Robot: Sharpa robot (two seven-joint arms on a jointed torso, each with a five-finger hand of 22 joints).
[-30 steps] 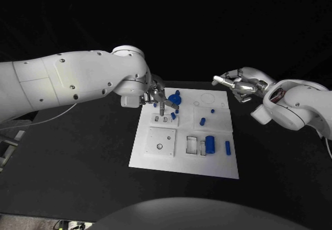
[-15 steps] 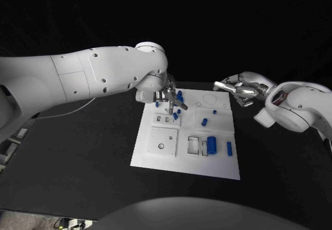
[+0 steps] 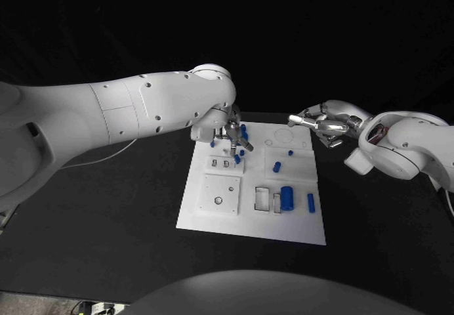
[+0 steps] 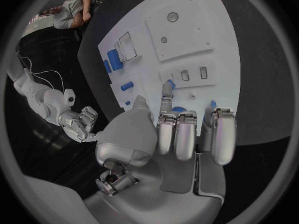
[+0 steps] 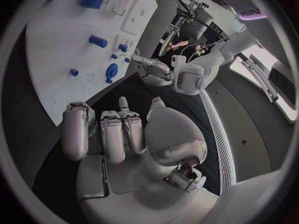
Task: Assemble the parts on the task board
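Observation:
The white task board (image 3: 213, 216) lies in the middle of the black table. My left hand (image 3: 230, 138) hovers over its far left corner, fingers apart and pointing down at the board (image 4: 215, 40). Nothing is held in this hand (image 4: 168, 134). One fingertip (image 4: 166, 87) is right by a small blue peg (image 4: 171, 84). A round blue part (image 3: 243, 130) sits partly hidden behind the fingers. My right hand (image 3: 321, 122) hangs off the board's far right corner, loosely bent and holding nothing (image 5: 118, 134). A blue cylinder (image 3: 287, 197) stands near the board's right side.
Small blue pegs (image 3: 277, 167) (image 3: 290, 152) and a blue bar (image 3: 310, 202) sit on the board's right half. One square plate with holes (image 3: 220, 194) and two rectangular slots (image 3: 262, 199) occupy the near part. Black table surrounds the board.
My left arm has swung further in, and its hand has shifted a little to the right over the board's far left corner. The right hand has barely moved.

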